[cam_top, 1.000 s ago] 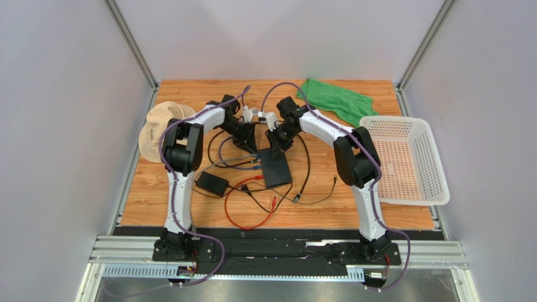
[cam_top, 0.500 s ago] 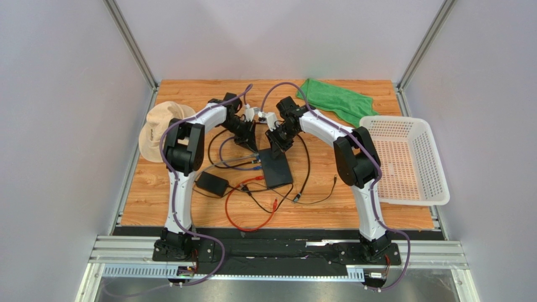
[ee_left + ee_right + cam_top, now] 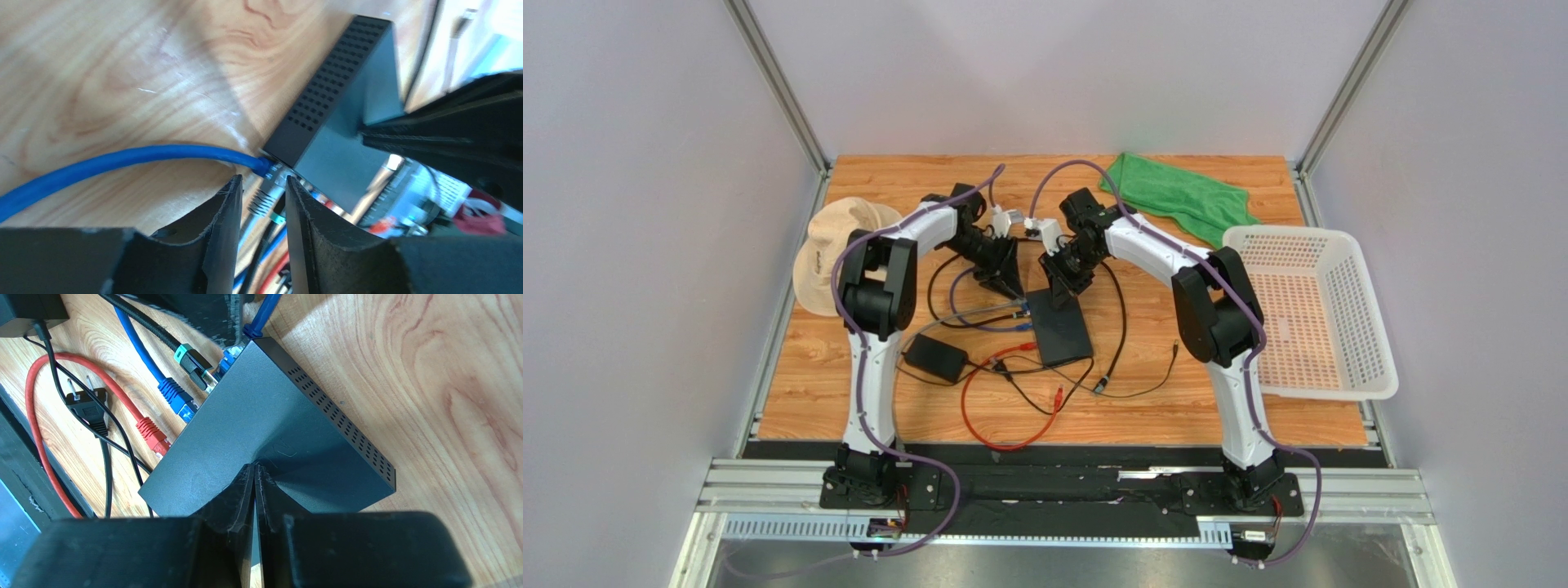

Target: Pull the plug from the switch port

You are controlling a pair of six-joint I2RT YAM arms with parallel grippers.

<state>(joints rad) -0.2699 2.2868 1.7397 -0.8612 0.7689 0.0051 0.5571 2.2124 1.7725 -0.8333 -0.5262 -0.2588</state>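
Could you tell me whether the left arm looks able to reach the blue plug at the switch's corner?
Probably yes: the blue plug sits just ahead of the left arm's parted jaws, nothing between.

Upper right: crumpled green cloth. Right edge: white basket (perforated). Left: beige hat. Lower centre: adapter brick, looped red cable.

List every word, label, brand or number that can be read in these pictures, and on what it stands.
No text can be read in any view.
Beige cloth hat: a small dark mark, too small to read.
Flat black rectangular box: no print shows on its top.
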